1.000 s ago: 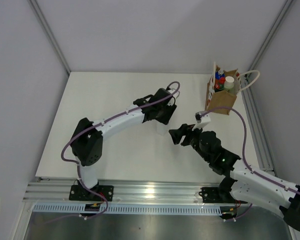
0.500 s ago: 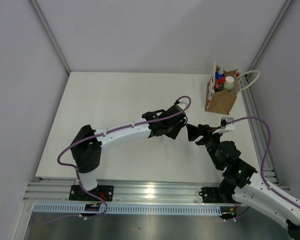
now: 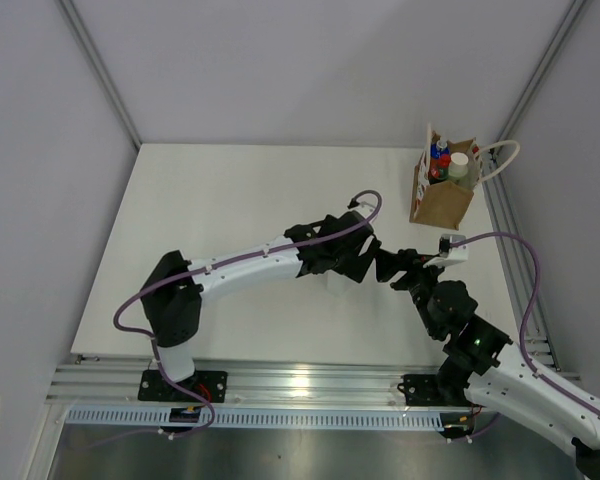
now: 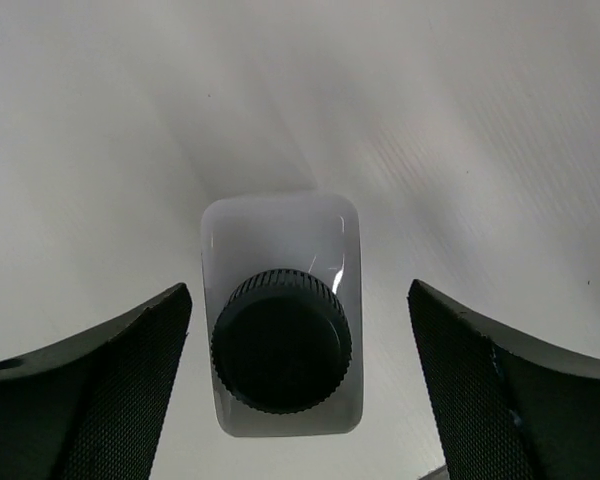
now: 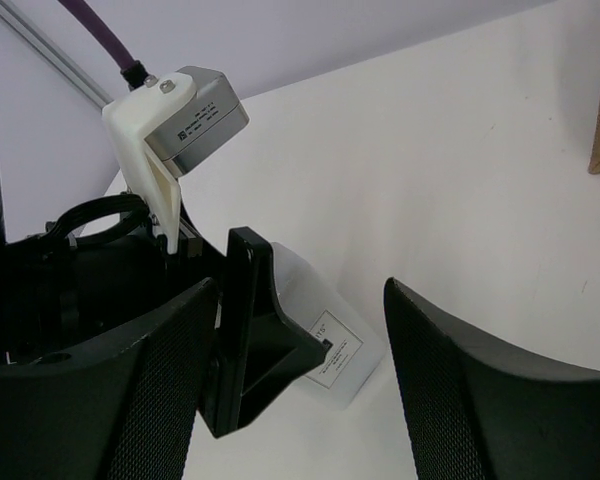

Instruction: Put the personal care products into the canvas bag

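The clear square bottle (image 4: 280, 235) with its black cap (image 4: 281, 340) stands on the white table (image 3: 210, 220), seen from above in the left wrist view. My left gripper (image 4: 298, 295) is open around it, with a gap on each side of the bottle. My right gripper (image 5: 298, 300) is also open, close to the right of the left one, facing the bottle's labelled side (image 5: 332, 350) and a left finger (image 5: 255, 330). The canvas bag (image 3: 442, 203) stands at the table's far right corner. The dark bottle's red cap (image 3: 439, 153) and the olive-green bottle's whitish cap (image 3: 460, 162) show in its mouth.
The bag's white cord handle (image 3: 505, 160) loops out toward the metal rail (image 3: 510, 250) on the table's right edge. Both arms meet near mid-table, right of centre. A purple cable (image 3: 365, 200) arches over the left wrist. White enclosure walls stand around the table.
The left arm swung right and toward the near edge, carrying the clear bottle, and its jaws have now opened off it. The right gripper moved right, then in beside it.
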`<state>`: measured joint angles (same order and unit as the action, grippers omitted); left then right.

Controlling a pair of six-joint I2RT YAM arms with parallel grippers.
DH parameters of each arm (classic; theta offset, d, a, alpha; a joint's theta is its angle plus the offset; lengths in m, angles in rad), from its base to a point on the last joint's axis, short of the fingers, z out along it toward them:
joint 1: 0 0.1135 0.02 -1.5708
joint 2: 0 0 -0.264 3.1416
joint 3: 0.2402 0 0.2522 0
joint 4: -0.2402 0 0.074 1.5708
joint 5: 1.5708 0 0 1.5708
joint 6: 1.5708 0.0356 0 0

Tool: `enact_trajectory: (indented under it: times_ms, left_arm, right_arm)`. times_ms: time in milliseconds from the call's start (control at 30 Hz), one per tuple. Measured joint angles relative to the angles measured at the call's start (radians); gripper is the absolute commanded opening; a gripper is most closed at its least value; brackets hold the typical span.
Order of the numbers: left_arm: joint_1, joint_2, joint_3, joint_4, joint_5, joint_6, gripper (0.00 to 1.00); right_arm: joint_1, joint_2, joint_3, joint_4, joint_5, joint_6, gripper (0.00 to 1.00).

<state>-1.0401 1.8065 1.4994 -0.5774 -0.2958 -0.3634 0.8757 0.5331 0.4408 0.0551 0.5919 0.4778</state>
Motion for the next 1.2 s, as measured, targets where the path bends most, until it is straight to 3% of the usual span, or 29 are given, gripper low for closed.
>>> enact_trajectory:
  times_ms: [100, 367, 533, 733, 933, 1200]
  left_arm:
    - [0.000, -0.010, 0.000, -0.001, 0.002, -0.004, 0.99]
    - [0.025, -0.105, 0.000, -0.055, -0.024, -0.003, 0.99]
    - [0.097, -0.276, -0.038, -0.053, -0.007, -0.004, 0.99]
    - [0.252, -0.610, -0.350, 0.060, -0.035, -0.054, 0.99]
    - [0.257, -0.790, -0.689, 0.220, -0.025, -0.109, 0.99]
    - [0.258, -0.921, -0.853, 0.363, -0.026, -0.117, 0.99]
  right_arm:
    - [0.000, 0.001, 0.000, 0.000, -0.001, 0.000, 0.72]
    - [0.008, 0.003, 0.007, 0.053, -0.040, 0.000, 0.74]
    - [0.003, 0.024, 0.006, 0.040, -0.044, -0.013, 0.75]
    - [0.003, 0.111, 0.010, 0.044, -0.082, -0.035, 0.80]
    - [0.006, 0.264, 0.033, 0.054, -0.137, -0.040, 0.79]
    - [0.046, 0.422, 0.139, 0.056, -0.106, -0.013, 0.80]
